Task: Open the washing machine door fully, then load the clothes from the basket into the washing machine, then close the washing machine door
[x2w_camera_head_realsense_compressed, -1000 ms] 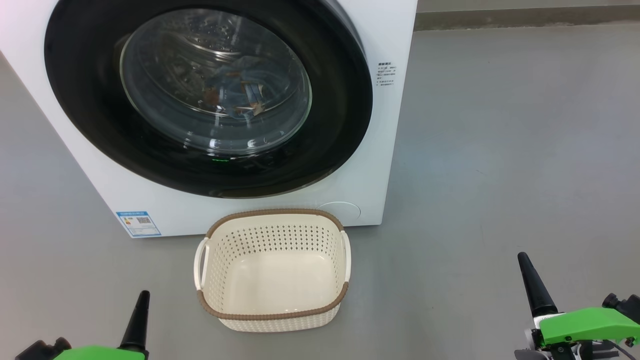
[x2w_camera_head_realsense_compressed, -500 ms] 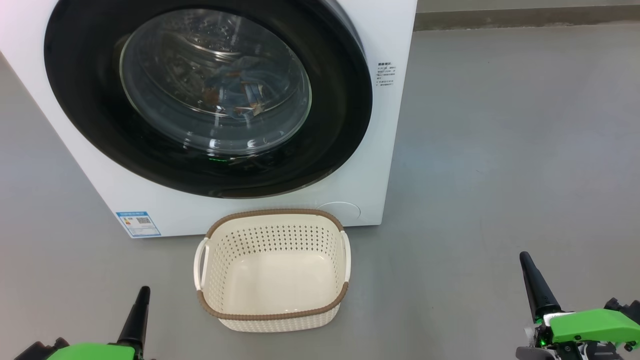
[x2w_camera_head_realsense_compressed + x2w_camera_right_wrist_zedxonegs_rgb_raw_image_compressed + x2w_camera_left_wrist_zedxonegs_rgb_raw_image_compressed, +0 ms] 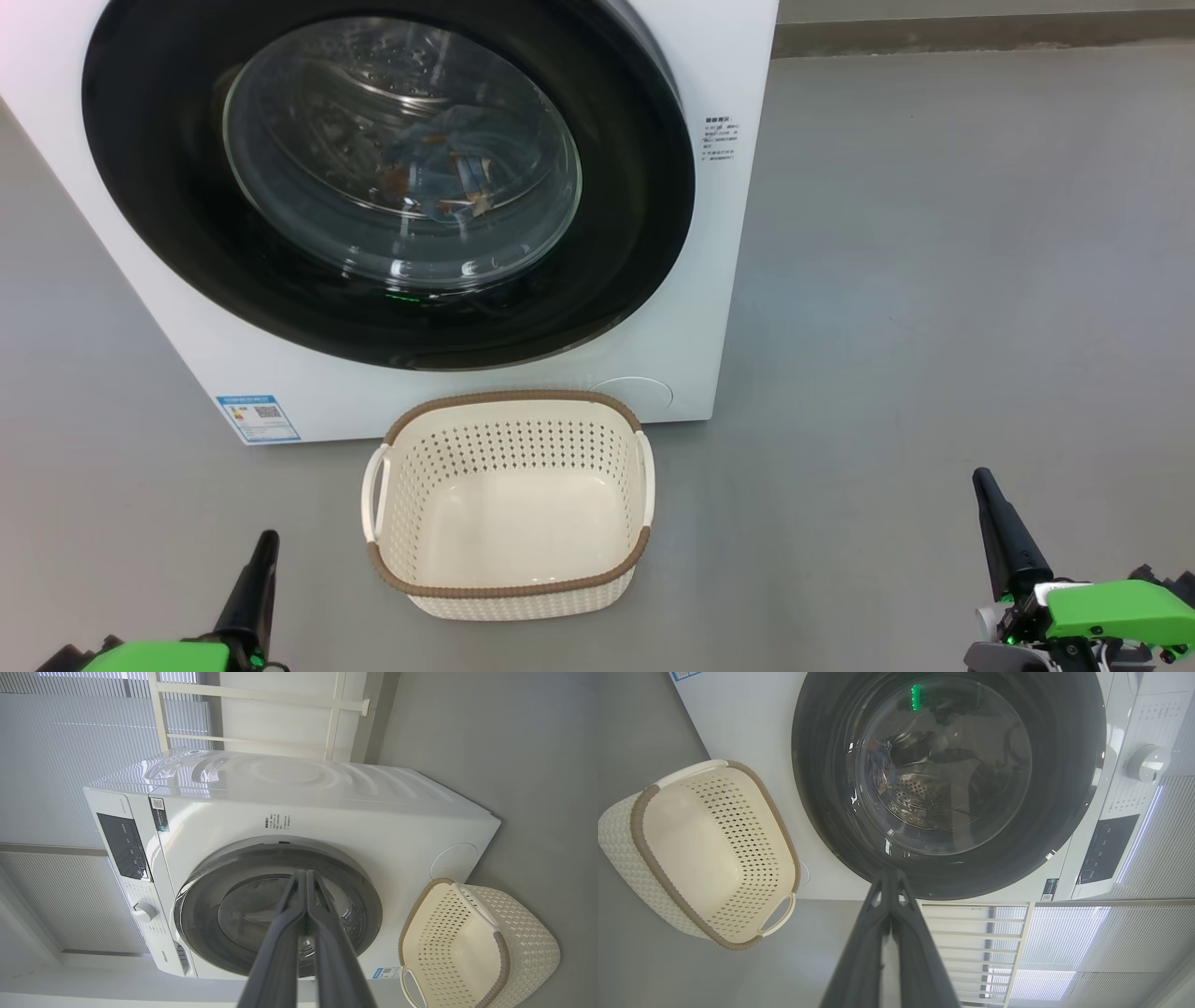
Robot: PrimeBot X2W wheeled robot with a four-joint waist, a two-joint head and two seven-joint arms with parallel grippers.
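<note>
Flanking the cream perforated plastic basket (image 3: pixel 513 605), left gripper (image 3: pixel 264 551) and right gripper (image 3: pixel 985 485) sit pinched together, empty. Behind it, the round black-rimmed glass door (image 3: pixel 392 177) could pop open if it isn't latched.

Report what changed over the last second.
The left gripper edged slightly toward the head view's left, and the right gripper turned slightly in place. The jaws of both are shut, and nothing was taken or released. Unchanged: the washing machine door closed, the clothes behind its glass, the basket empty.
</note>
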